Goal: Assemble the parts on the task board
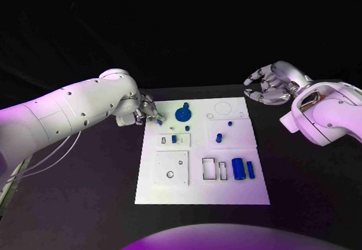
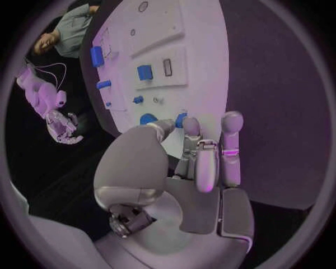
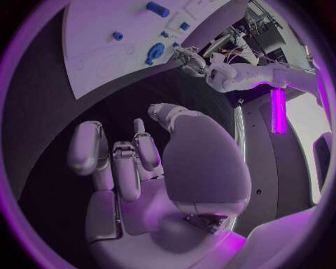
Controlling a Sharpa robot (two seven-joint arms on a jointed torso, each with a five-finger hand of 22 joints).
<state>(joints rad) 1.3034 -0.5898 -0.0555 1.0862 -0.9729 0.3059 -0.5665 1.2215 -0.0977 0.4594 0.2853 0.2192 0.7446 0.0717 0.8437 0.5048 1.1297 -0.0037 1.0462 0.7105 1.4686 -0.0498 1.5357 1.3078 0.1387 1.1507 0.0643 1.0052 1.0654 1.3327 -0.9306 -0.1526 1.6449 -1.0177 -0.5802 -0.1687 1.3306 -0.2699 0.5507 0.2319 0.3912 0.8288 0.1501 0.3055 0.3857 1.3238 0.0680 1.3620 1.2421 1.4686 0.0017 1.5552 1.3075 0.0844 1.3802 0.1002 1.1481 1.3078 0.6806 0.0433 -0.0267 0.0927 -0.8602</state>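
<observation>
Your parts sit on the board (image 1: 235, 196), the white plate at the table's (image 1: 94, 181) middle. A round blue disc (image 1: 183, 113) lies near the far edge, a small peg (image 1: 219, 138) nearer the centre, a tiny piece (image 1: 174, 138) in a slot on the left, and two upright-looking cylinders (image 1: 243, 169) beside the empty rectangular frames toward the near right. They look like small, rigid plastic pieces: light, smooth, likely to slip or roll if you nudge them. Take each by its sides with fingertips, squarely, and press gently; the board itself may shift if you push hard.

Your left hand (image 1: 141, 113) hangs at the board's far left corner, fingertips (image 2: 190, 126) right by a small blue part (image 2: 181, 120) just beside the disc. Whether it already pinches that part, touches it, or stands just clear, I cannot tell; the fingers are close together and hide the contact. Check that before you lift.

Your right hand (image 1: 271, 84) is raised well off the board's far right corner, over the dark table. Its fingers are loosely curled and apart, with nothing in them. Bring it in only once the left has a sure hold.
</observation>
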